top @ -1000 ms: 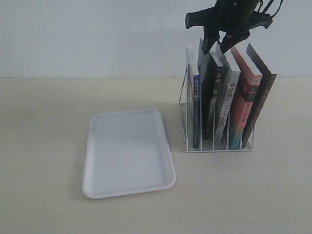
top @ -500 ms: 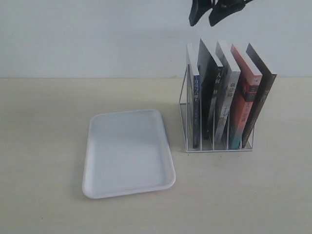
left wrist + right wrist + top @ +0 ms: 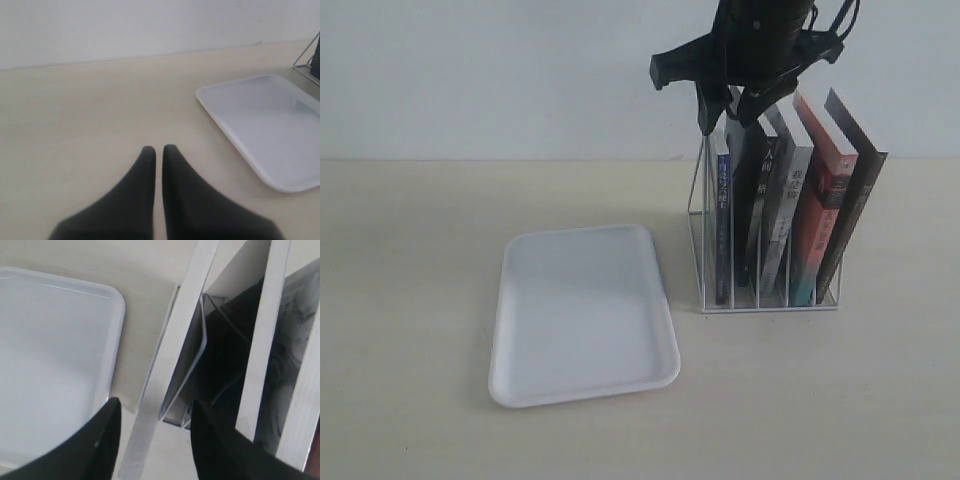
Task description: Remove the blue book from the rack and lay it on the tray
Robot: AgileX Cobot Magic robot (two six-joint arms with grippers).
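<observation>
1. Currently the right end effector [image 3: 728, 120] hangs over the left end of the rack [image 3: 770, 307]. Its fingers are apart, one on each side of the top edge of the blue book [image 3: 721, 220].
2. In the right wrist view we see no finger pressed against that book, which is not clamped.
3. We find the blue book in the leftmost slot of the rack, standing nearly upright with its spine facing out.
4. The rack holds five books. To the right of the blue book stand a black-covered book [image 3: 748, 190], a grey-spined book [image 3: 783, 205], a red-orange spined book [image 3: 823, 205] and a dark book [image 3: 855, 205], all leaning.
5. The tray [image 3: 582, 315] lies flat on the counter [image 3: 420, 250], near the rack but apart from it.
6. The left end effector [image 3: 157, 155] hovers over the counter beside the tray, its fingers together.
</observation>
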